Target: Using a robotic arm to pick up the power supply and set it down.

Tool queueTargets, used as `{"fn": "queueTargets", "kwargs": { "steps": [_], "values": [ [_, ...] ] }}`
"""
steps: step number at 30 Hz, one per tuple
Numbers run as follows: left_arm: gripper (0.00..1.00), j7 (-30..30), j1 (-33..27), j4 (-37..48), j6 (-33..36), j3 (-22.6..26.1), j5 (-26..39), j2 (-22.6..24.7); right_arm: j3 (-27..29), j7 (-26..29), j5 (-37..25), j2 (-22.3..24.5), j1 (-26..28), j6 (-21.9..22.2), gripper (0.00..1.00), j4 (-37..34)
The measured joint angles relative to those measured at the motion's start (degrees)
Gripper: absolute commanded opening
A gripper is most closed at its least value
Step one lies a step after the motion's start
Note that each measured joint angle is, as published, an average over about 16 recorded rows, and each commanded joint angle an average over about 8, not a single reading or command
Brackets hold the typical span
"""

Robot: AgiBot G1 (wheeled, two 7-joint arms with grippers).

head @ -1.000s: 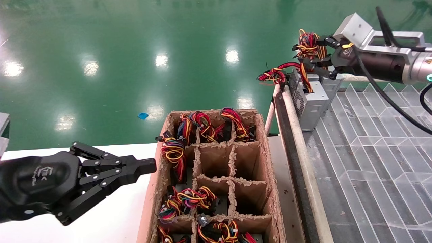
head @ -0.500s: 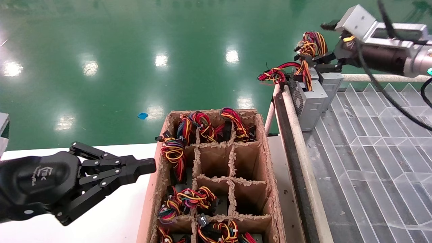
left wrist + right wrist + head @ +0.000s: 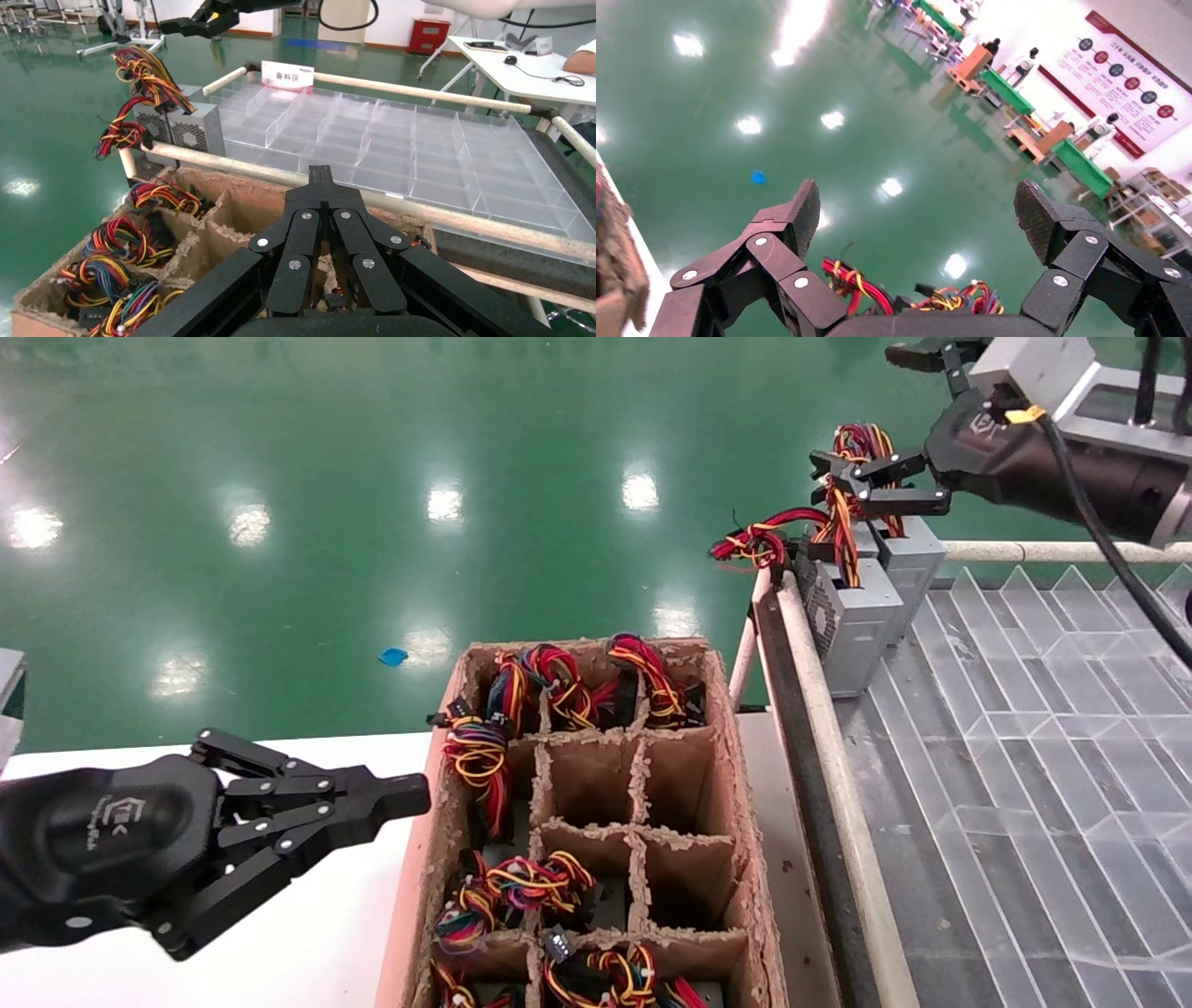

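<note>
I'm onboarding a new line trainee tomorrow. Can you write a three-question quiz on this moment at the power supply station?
1. True or false: the right claw is clamped on the power supply.
2. Where does the power supply stand? A) in the cardboard box B) on the clear divider tray, at its far corner C) on the floor
3. Fill in: the left claw is ____ and hovers beside the cardboard box.

Key: 1 false, it is open above the wires; 2 B; 3 shut.
</note>
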Motion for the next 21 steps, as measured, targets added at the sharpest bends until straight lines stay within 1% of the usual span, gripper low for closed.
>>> {"fn": "queueTargets", "kwargs": {
  "steps": [6,7,14,15,21],
  "values": [
    [0.00,0.00,0.00,0.00,0.00,0.00,0.00,0.00,0.12,3.75,2.97,1.60,-3.59,-1.80,1.00,4.94],
    [0.06,0.00,0.00,0.00,0.00,0.00,0.00,0.00,0.15,4.48,3.54,1.91,-4.28,-2.16,1.00,5.86],
    [0.93,0.00,0.00,0.00,0.00,0.00,0.00,0.00,0.37,9.57,7.52,4.10,-9.15,-4.73,1.00,12.27],
    [1.00,0.00,0.00,0.00,0.00,0.00,0.00,0.00,0.40,10.30,8.09,4.41,-9.85,-5.10,1.00,13.19],
    [1.00,0.00,0.00,0.00,0.00,0.00,0.00,0.00,0.58,14.65,11.49,6.27,-14.01,-7.30,1.00,18.67]
  ]
}}
